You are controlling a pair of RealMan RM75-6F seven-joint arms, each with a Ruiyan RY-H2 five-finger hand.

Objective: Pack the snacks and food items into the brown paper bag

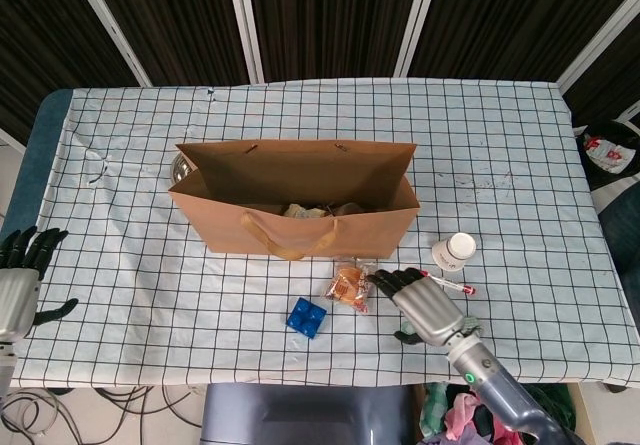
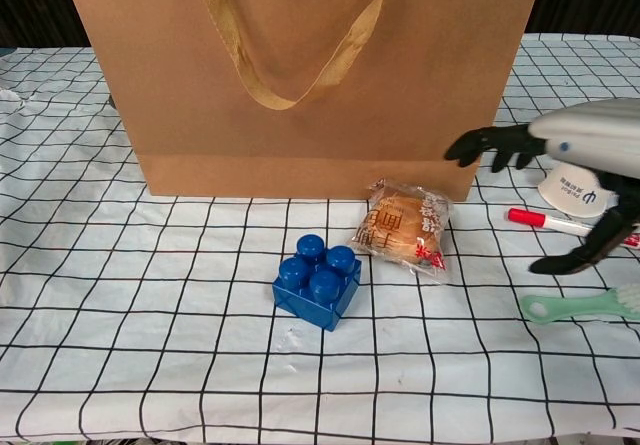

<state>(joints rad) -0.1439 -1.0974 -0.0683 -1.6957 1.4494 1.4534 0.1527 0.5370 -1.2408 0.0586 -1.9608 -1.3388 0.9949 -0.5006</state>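
Brown bag (image 1: 296,210) stands upright and open mid-surface (image 1: 120,295), on a black-grid white cloth; some wrapped items show inside, too small to identify. Its strap handle (image 2: 285,35) hangs down the front face.

Snack (image 1: 349,285), a bun in clear wrapper, lies flat on the cloth just in front of the bag, right of its middle. In chest view the snack (image 2: 405,229) sits near the bag's base, not touching it.

Right robot hand (image 1: 425,305) hovers just right of the snack, fingers (image 1: 385,280) spread and pointing toward it, holding nothing. Chest view shows the same hand (image 2: 590,165) coming in from the right edge, dark fingertips (image 2: 470,148) above and right of the snack, apart from it; thumb hangs lower, over the marker.

Left robot hand (image 1: 20,275) sits at the far left edge of the surface, fingers apart, empty, well apart from everything.

Blue block (image 1: 306,317) lies left of the snack, nearer the front edge. White cup (image 1: 455,250) upside down right of the bag. Red-capped marker (image 2: 570,227) lies in front of the cup, partly under the right hand. Green brush (image 2: 580,306) lies nearest the front edge, mostly hidden by the hand in head view. A metal bowl (image 1: 180,168) peeks out behind the bag's left end.
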